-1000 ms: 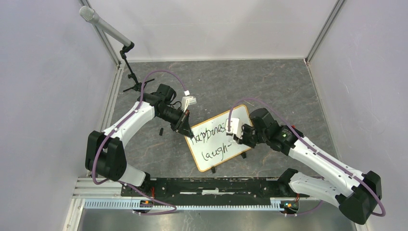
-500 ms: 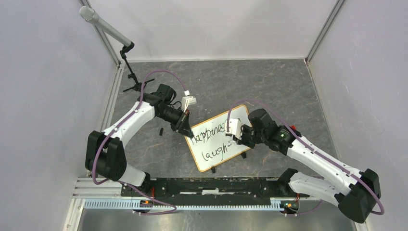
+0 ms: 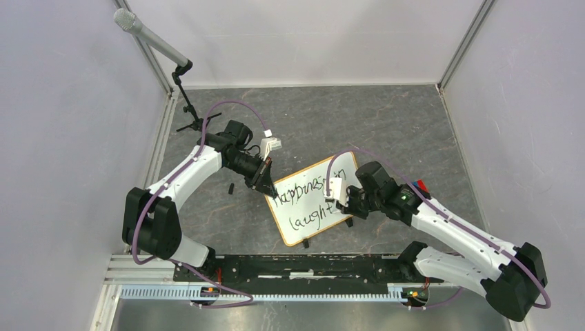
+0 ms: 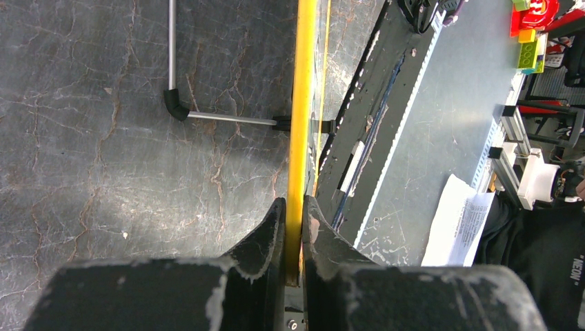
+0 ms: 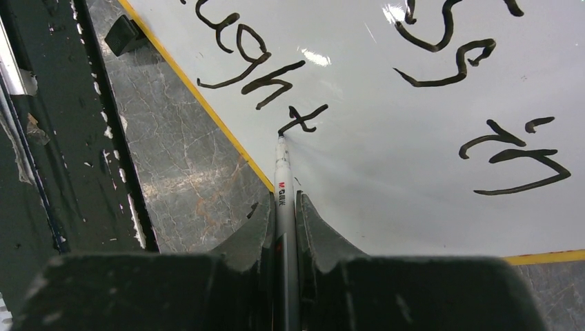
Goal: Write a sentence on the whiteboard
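Note:
The whiteboard [image 3: 303,221] lies tilted on the grey floor, white with a thin yellow-tan frame. My left gripper [image 3: 265,181] is shut on its upper left edge; in the left wrist view [image 4: 294,214] the frame [image 4: 301,103] runs edge-on between the jaws. My right gripper [image 3: 343,201] is shut on a grey marker [image 5: 283,179], its tip touching the board just below the "t". The sentence [image 3: 307,203] reads "Happiness in" above "laught"; the right wrist view shows "laught" [image 5: 265,76] and "in" [image 5: 514,155].
A microphone stand [image 3: 186,103] is at the back left. A small black piece [image 3: 230,187] lies left of the board. A black clip foot [image 5: 124,34] sits at the board's edge. The black base rail [image 3: 296,265] runs along the near side.
My right gripper moved the marker right and down along the second line. The writing grew from "laugh-" to "laught". The left gripper and the board stayed put.

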`<action>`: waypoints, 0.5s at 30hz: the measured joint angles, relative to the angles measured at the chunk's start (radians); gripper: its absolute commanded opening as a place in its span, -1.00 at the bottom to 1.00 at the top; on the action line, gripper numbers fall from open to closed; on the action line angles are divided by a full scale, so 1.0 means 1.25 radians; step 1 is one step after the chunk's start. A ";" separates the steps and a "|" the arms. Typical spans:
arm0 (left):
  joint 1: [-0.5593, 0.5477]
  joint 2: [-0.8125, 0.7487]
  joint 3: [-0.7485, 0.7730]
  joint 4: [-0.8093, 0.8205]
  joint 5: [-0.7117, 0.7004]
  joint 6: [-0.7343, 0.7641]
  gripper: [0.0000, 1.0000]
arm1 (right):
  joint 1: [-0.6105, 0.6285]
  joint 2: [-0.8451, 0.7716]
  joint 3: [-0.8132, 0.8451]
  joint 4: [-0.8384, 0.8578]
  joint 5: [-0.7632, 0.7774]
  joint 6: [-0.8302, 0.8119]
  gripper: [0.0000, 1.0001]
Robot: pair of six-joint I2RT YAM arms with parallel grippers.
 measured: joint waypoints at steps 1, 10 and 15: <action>0.000 0.000 0.000 0.000 0.000 0.000 -0.95 | 0.000 0.000 0.000 0.000 0.001 -0.001 -1.00; 0.000 0.000 0.000 0.000 0.000 0.000 -0.95 | 0.000 -0.012 0.019 -0.030 0.033 -0.011 -1.00; 0.000 0.000 0.000 0.000 0.000 0.000 -0.95 | 0.000 -0.017 0.029 -0.030 0.039 -0.013 -1.00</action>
